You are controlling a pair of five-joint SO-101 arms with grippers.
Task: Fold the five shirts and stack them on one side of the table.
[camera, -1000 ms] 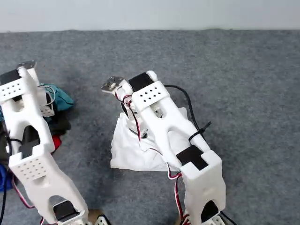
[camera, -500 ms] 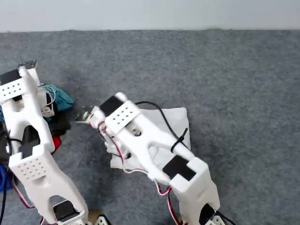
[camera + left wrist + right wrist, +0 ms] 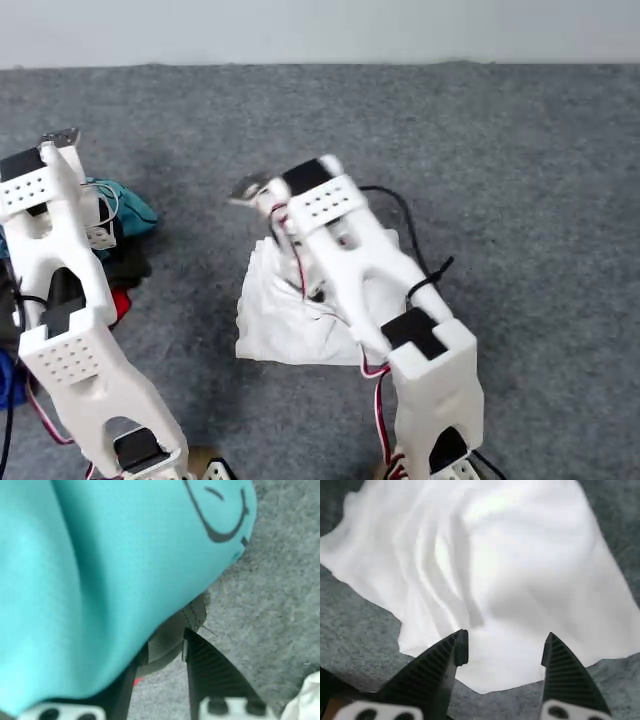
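Hangs part open and empty over shirt [image 3: 268, 322] at mid-frame — right end effector [image 3: 506, 635]; far nearer than left arm [image 3: 60, 260].

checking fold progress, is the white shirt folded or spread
Not neatly folded: the white shirt lies rumpled and creased on the grey table, its edges uneven, below the open right gripper.

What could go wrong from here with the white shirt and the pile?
The white shirt lies rumpled under the open right tool; a pinch here may catch several layers and spoil the fold. The left tool sits against the teal shirt on the loose pile; any pull there could drag it off.
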